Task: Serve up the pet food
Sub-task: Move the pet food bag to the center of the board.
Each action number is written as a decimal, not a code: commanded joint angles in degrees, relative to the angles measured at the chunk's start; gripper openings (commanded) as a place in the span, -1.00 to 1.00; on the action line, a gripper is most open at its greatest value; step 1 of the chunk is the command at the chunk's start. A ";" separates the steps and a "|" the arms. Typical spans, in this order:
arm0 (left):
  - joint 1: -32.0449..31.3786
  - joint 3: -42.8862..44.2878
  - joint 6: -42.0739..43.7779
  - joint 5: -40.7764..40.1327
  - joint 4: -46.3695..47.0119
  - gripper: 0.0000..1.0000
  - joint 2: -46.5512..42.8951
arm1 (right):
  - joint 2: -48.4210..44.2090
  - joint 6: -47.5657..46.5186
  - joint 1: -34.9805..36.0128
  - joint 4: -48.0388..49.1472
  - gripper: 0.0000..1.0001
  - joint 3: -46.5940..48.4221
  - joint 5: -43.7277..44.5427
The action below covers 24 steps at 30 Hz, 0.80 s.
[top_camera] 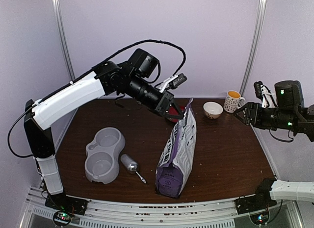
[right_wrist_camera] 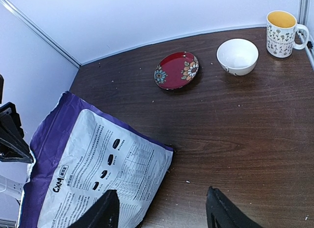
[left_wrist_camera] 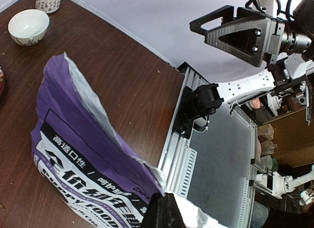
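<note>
Serving is barely begun: the left fingers (top_camera: pixel 173 109) pinch the top corner of the upright bag (top_camera: pixel 176 154), the right fingers (top_camera: pixel 242 114) hang spread well away, the pet food is unseen, presumably inside the bag, and the grey double bowl (top_camera: pixel 104 154) looks empty.

We see a dark brown wooden table (top_camera: pixel 225 154). At its near left lies a grey double pet bowl (top_camera: pixel 104 154), with a small metal scoop (top_camera: pixel 131 165) just to its right. A purple bag (top_camera: pixel 177 154) stands on its base near the middle. Along the far edge sit a red flowered plate (right_wrist_camera: pixel 176 70), a white bowl (top_camera: pixel 212 110) to its right, and a patterned mug (top_camera: pixel 233 101) in the far right corner.
</note>
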 commanded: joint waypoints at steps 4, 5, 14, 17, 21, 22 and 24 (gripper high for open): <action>-0.44 1.30 -0.66 -1.54 6.70 -0.66 -2.54 | 0.71 -0.74 -0.26 3.20 0.25 -0.78 -0.52; -0.42 1.23 -0.88 -1.91 6.71 -0.56 -2.88 | 0.81 -0.67 -0.26 3.59 0.25 -0.71 -0.73; -0.42 -0.64 -1.58 -6.44 3.15 -0.05 -6.33 | 0.19 0.93 -0.26 7.12 0.25 -2.90 -2.46; -0.49 -0.98 -1.69 -8.82 0.78 0.01 -6.98 | -0.03 1.13 -0.26 7.74 0.25 -3.43 -2.99; -1.08 -1.81 -2.12 -10.05 0.38 0.01 -6.80 | -0.08 1.51 -0.26 8.73 0.25 -4.10 -3.56; -1.26 -1.83 -2.31 -10.18 0.38 0.00 -6.56 | -0.12 1.56 -0.26 9.00 0.25 -4.27 -3.68; -1.59 -1.67 -2.61 -10.48 0.38 -0.03 -5.94 | 0.05 1.79 -0.26 9.45 0.25 -4.61 -4.02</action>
